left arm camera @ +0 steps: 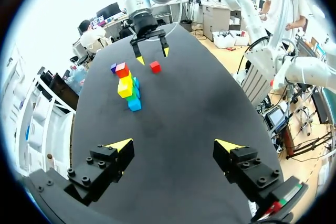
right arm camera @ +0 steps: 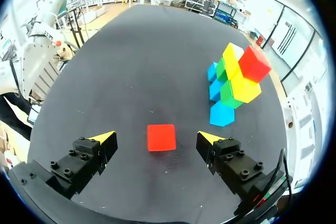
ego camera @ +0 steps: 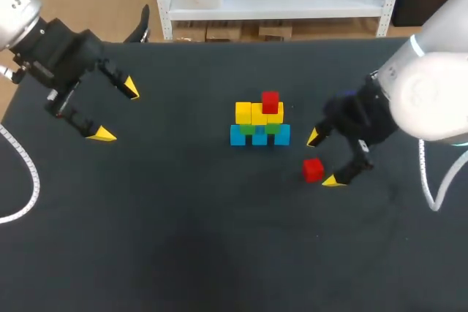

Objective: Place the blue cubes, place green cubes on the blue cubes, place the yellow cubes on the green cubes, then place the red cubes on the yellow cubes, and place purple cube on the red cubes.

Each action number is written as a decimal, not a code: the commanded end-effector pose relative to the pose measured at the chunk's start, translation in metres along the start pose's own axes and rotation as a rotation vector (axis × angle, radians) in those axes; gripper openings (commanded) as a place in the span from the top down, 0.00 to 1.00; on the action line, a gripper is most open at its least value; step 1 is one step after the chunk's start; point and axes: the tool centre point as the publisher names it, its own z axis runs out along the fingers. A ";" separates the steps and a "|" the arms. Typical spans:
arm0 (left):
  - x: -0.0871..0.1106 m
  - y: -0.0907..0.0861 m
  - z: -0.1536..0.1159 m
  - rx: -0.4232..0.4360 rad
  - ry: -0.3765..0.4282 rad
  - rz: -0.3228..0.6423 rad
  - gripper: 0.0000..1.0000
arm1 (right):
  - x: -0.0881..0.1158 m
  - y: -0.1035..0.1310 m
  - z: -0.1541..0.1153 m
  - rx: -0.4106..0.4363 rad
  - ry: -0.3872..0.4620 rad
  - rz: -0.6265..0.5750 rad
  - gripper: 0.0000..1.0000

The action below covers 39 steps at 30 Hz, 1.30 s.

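Red cube [ego camera: 313,169], the loose one, lies on the table [ego camera: 183,239] near the stack [ego camera: 259,126], on its right-arm side and a little nearer the robot. The right gripper [right arm camera: 156,138] straddles it with its fingers spread wide, one yellow tip on each side and neither touching. The left gripper [ego camera: 117,111] hangs empty and spread, well apart from the stack on its other side.

The stack has blue at the bottom, then green, then yellow, with one stacked red cube [ego camera: 270,101] on top. A purple cube [left arm camera: 113,67] sits just beside the stack.

The step in hand looks like the grasp. It should go well if the fingers centre on the cube and close squarely on two opposite flat faces. Lifting straight up before travelling would clear the stack. Lowering from directly above the free yellow spot beside the stacked red cube would help avoid nudging anything sideways.
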 end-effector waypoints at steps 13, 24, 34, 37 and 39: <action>0.001 0.002 0.000 0.003 0.001 0.001 0.00 | 0.005 -0.008 0.016 -0.038 0.020 -0.021 0.25; 0.001 0.002 0.000 0.003 0.001 0.001 0.00 | 0.000 -0.003 0.019 -0.045 0.032 -0.017 1.00; 0.001 0.002 0.000 0.003 0.001 0.001 0.00 | -0.047 0.008 0.022 -0.040 0.022 -0.044 1.00; 0.001 0.002 0.000 0.003 0.001 0.001 0.00 | -0.061 0.012 0.029 -0.034 0.015 -0.004 1.00; 0.001 0.002 0.000 0.003 0.001 0.001 0.00 | -0.069 0.016 0.034 -0.025 0.001 0.021 1.00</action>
